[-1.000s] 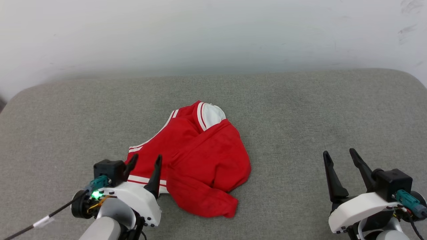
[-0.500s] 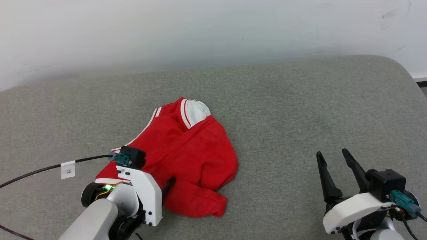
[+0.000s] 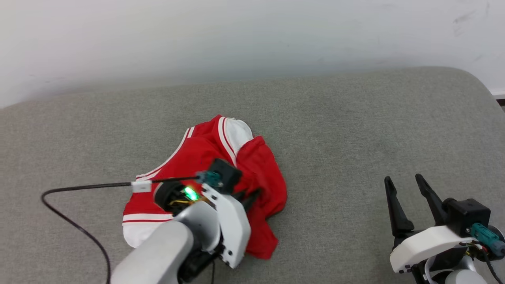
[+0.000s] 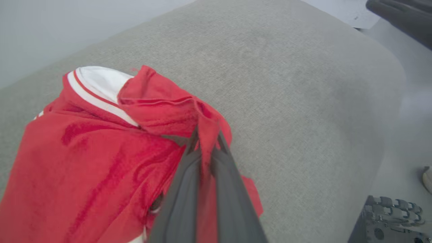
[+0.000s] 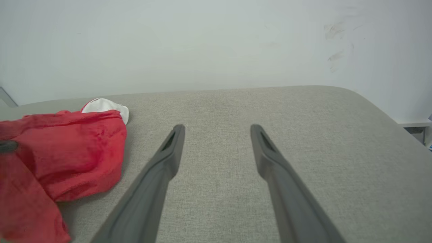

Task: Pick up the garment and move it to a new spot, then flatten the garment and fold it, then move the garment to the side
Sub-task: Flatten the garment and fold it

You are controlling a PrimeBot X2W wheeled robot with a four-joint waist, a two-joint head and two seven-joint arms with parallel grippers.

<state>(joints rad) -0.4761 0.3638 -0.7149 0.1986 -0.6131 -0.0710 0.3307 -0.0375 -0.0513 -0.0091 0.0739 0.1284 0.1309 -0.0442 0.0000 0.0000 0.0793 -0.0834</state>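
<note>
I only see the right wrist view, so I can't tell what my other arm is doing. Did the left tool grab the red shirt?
Observer: Yes. In the left wrist view the left tool is shut on a raised fold of the red shirt.
Operator: Is the shirt flat yet?
Observer: No. The head view shows it crumpled, with striped trim at its near left edge.
Operator: Anything else on there?
Observer: A black cable runs from the left arm, looping over the grey cushion left of the shirt.
</note>
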